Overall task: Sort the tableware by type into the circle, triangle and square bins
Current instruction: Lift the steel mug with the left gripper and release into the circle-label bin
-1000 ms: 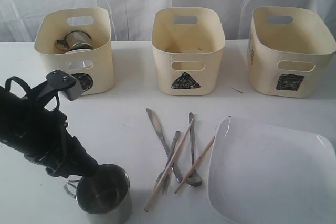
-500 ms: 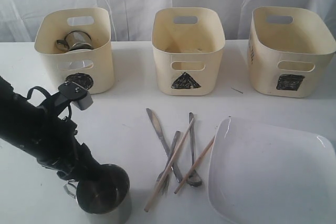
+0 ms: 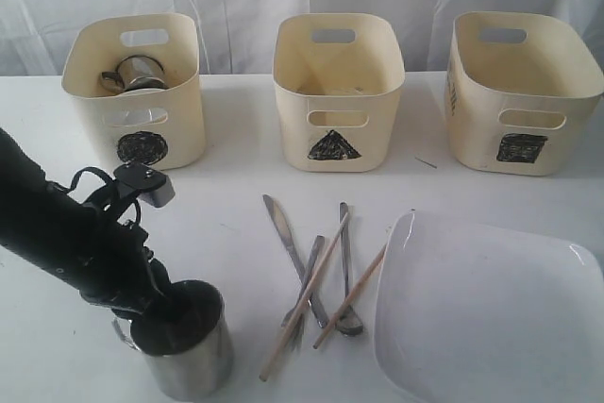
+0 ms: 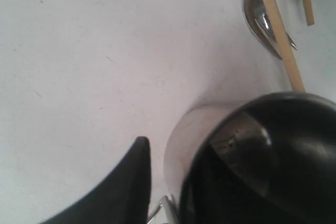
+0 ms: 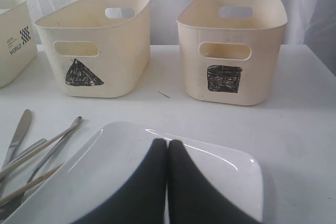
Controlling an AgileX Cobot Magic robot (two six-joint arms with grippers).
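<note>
the left gripper is now sitting low on the steel mug at the 7 o'clock corner of the table; a second ago it was hovering above the rim with its jaws wider; the jaws are narrowing, with one finger outside the wall by the handle and the other inside the cup (a sliver of table shows between outer finger and wall, so a firm clamp cannot be confirmed); the mug is standing upright on the table; the right gripper is closed and empty above the white plate; judgement: the grasp is beginning, and the carry is likely heading to the circle bin at 11 o'clock, where the other mug is already resting.
</note>
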